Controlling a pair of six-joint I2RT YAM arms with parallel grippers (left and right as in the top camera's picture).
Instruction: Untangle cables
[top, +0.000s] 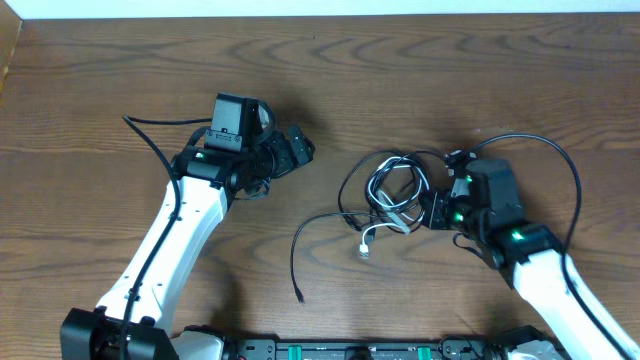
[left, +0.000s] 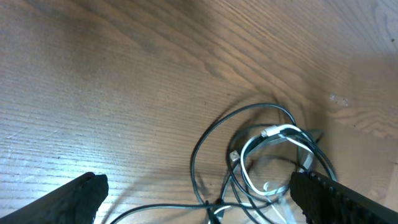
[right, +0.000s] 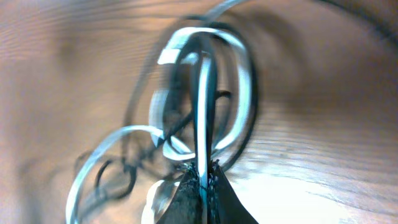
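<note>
On the right half of the surface (top: 100, 60), the right tool (right: 200, 179) grips the white cable (right: 203, 118) in the tangled cables (top: 372, 188), likely to draw it out, while the left tool (top: 297, 147) hangs wide.

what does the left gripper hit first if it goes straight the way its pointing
Probably the black cable, whose outer loop is the near edge of the tangle, with the white cable behind it. The open left gripper seems to be angled down, so it could touch the table first; depth is unclear.
</note>
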